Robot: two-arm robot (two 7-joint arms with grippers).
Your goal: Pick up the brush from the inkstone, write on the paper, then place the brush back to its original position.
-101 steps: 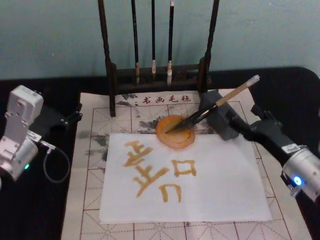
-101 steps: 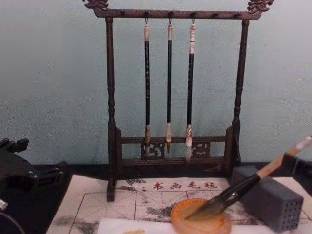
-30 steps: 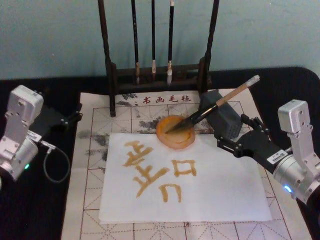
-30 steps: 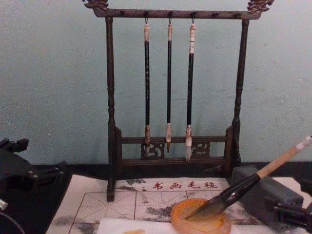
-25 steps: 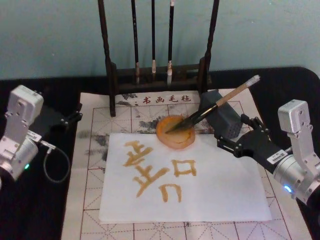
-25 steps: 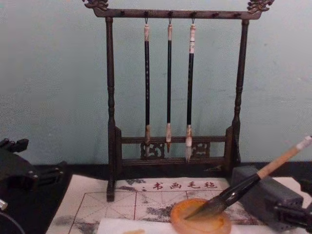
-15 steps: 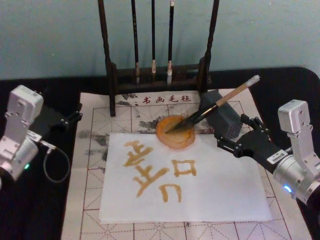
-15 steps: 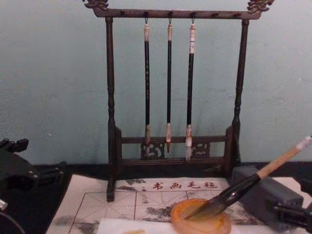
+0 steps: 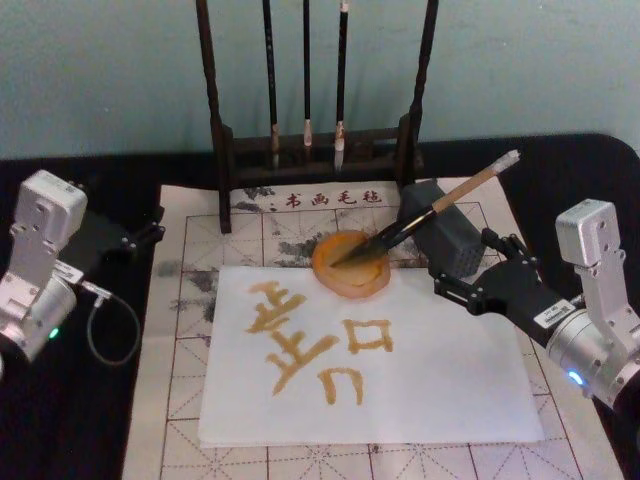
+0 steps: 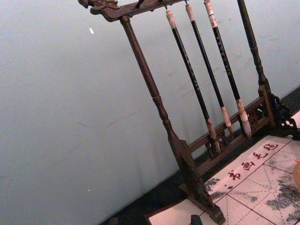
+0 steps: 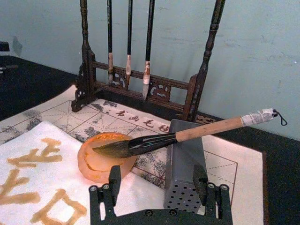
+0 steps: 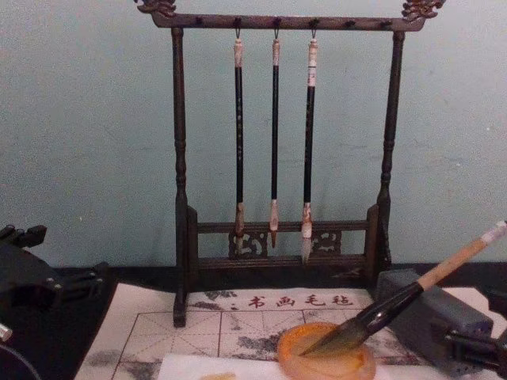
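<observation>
The brush lies with its dark tuft in the round amber inkstone and its tan handle propped on a grey block. My right gripper hovers open just in front and right of that block, holding nothing and clear of the brush. From the right wrist, the brush lies beyond both fingers of the right gripper, with the inkstone ahead. The white paper carries amber characters. My left gripper is parked at the far left, open.
A dark wooden rack with three thin hanging brushes stands at the back. The grey block with small holes sits right of the inkstone. A cream gridded felt mat lies under the paper on the black tabletop.
Since 3.4 s ago my right gripper has lowered a little and turned beside the grey block, leaving the brush resting. Over the last second nothing has moved.
</observation>
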